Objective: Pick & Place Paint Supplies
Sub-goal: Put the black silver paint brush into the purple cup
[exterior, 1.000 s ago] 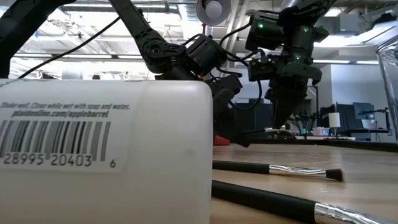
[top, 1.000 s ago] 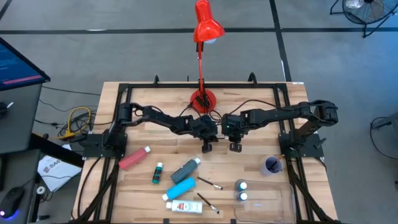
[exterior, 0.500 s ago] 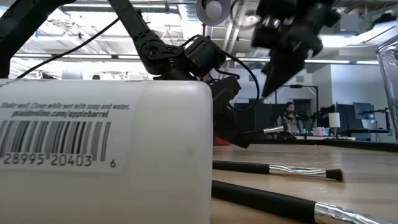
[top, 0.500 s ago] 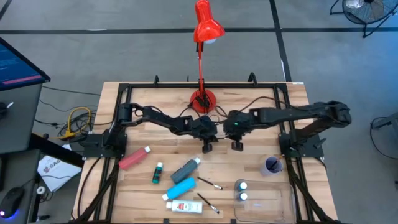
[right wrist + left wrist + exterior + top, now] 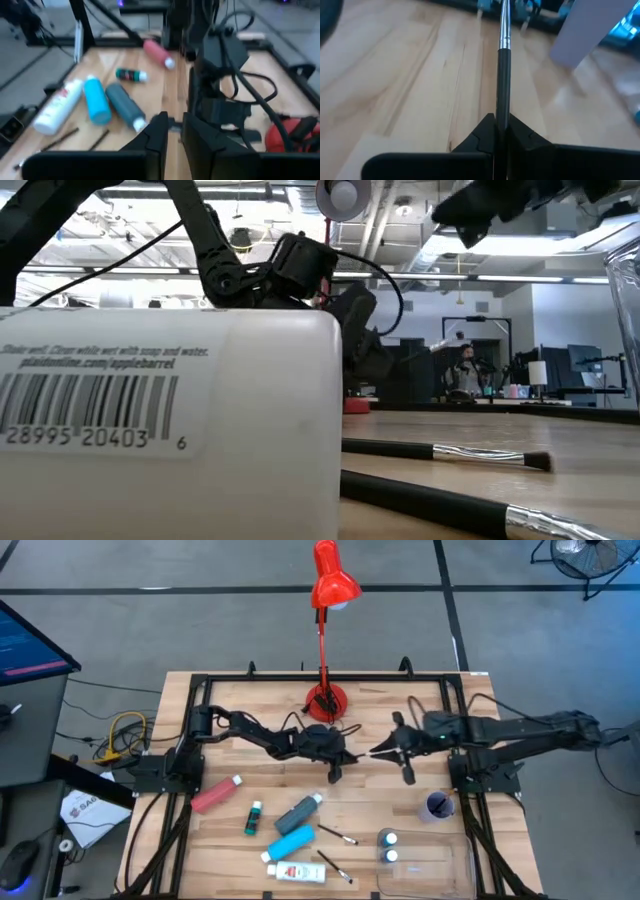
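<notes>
My left gripper (image 5: 336,766) hangs over the table's middle, shut on a thin dark paintbrush (image 5: 503,60) whose free end points to the right. My right gripper (image 5: 407,772) is to its right and raised high in the low view (image 5: 480,205), with its fingers a narrow gap apart (image 5: 174,126) and empty. On the near half lie a pink-red tube (image 5: 215,795), a small green bottle (image 5: 253,818), a teal bottle (image 5: 300,810), a blue bottle (image 5: 290,840), a white tube (image 5: 295,871) and two brushes (image 5: 338,833). My left gripper pinches the paintbrush's dark handle (image 5: 500,107) between its two fingers. The brush runs along the fingers and sticks out past their tips toward the table's right. It is lifted clear of the table, its silver ferrule end (image 5: 428,352) free in the air.
Two white-capped bottles (image 5: 388,846) stand in the clear tray (image 5: 440,865) at the near right corner, beside the lilac cup. The red lamp's base (image 5: 326,700) stands behind the grippers. Black frame rails line the table's far and side edges.
My right gripper has risen but stayed near the left gripper, over the table's middle. My left gripper has stayed over the middle, and the brush's free end now stands higher than before.
</notes>
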